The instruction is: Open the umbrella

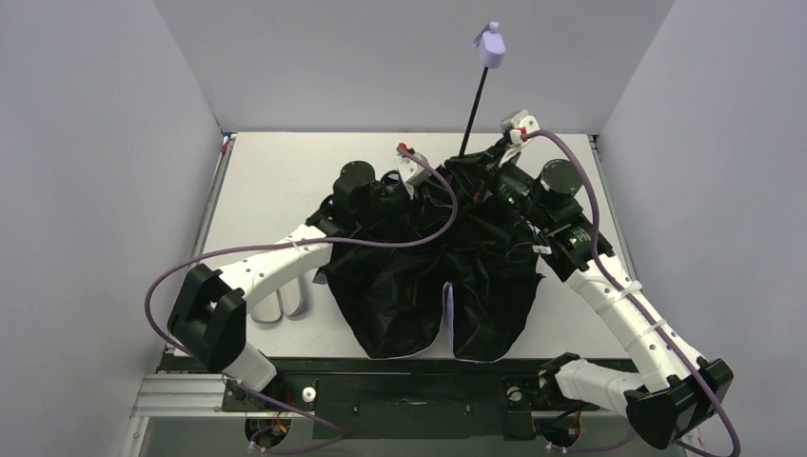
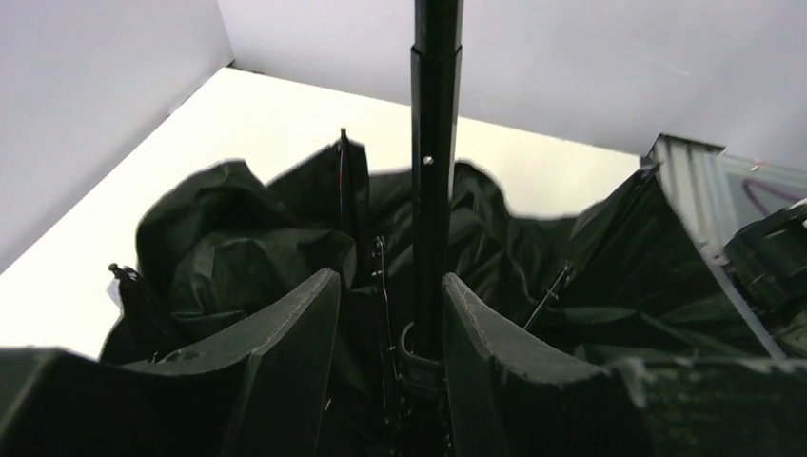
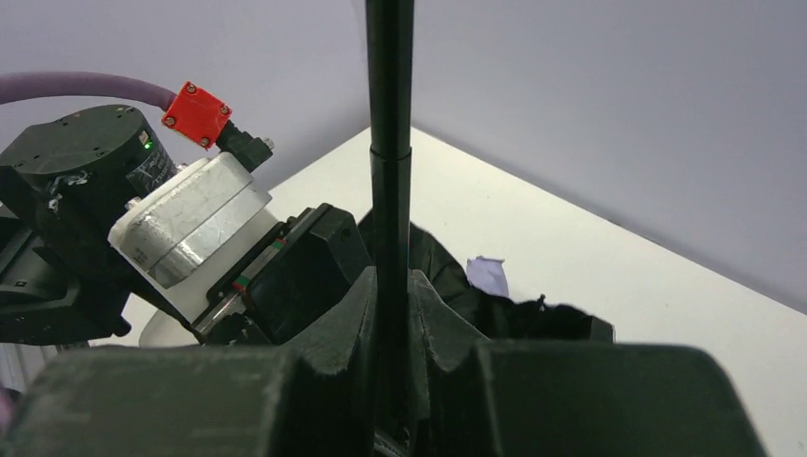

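A pouch (image 1: 284, 305) is lying on the surface (image 1: 276, 181) at the left, partly under the left arm (image 1: 276, 267). The left jaws are standing apart around the shaft (image 2: 433, 190) low down, just above the folds, one pad (image 2: 305, 324) clear of it and the other close against it. The umbrella (image 1: 419, 286) is resting upside down mid-surface, its black lining facing up, crumpled and slack, with a sliver of lavender showing between the near folds. The shaft is rising from the middle and leaning slightly right, carrying the lavender handle (image 1: 492, 48) at its top. The right jaws are clamping together on the shaft, reaching in from the right, with the right arm (image 1: 619, 295) stretching along that side
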Action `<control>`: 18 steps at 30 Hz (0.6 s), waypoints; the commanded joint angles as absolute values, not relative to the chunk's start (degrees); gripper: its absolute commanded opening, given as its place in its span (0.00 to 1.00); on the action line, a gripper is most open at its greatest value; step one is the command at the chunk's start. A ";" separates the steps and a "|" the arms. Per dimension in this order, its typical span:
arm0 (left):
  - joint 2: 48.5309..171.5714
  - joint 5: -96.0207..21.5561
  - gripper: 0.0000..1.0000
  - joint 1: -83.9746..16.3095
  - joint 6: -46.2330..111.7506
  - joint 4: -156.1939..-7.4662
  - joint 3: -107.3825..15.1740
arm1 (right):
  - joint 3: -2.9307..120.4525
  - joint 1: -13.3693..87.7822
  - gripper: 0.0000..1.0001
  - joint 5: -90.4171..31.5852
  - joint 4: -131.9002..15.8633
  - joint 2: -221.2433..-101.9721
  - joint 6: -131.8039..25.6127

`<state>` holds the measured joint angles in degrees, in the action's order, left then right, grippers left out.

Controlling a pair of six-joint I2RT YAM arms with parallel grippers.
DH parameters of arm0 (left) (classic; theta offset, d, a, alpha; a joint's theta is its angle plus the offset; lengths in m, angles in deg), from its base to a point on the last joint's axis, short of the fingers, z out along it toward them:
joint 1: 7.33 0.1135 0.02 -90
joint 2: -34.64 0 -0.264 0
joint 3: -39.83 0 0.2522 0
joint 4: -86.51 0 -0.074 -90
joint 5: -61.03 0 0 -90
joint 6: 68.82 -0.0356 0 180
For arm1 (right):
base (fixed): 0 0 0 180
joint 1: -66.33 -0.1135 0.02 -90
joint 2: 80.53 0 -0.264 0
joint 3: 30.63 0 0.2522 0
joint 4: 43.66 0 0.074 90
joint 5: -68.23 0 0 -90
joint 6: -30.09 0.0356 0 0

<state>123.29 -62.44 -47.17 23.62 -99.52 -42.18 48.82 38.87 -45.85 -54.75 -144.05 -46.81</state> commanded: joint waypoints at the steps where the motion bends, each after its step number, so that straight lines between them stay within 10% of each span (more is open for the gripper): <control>1: 126.43 -61.03 0.41 -47.28 19.41 -103.35 -35.98 | 47.96 38.53 0.00 -45.41 -44.97 -143.60 -48.39; 11: 132.73 -57.79 0.65 -47.06 10.87 -103.31 -26.75 | 46.80 41.29 0.00 -47.24 -39.41 -145.74 -49.52; 18: 138.24 -59.59 0.60 -43.66 11.82 -101.45 -28.60 | 45.26 44.23 0.00 -49.56 -35.26 -146.76 -46.96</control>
<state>132.42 -58.55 -45.92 14.52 -113.27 -29.92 41.78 42.32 -48.63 -58.07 -149.15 -49.32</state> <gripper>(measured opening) 0.628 0.075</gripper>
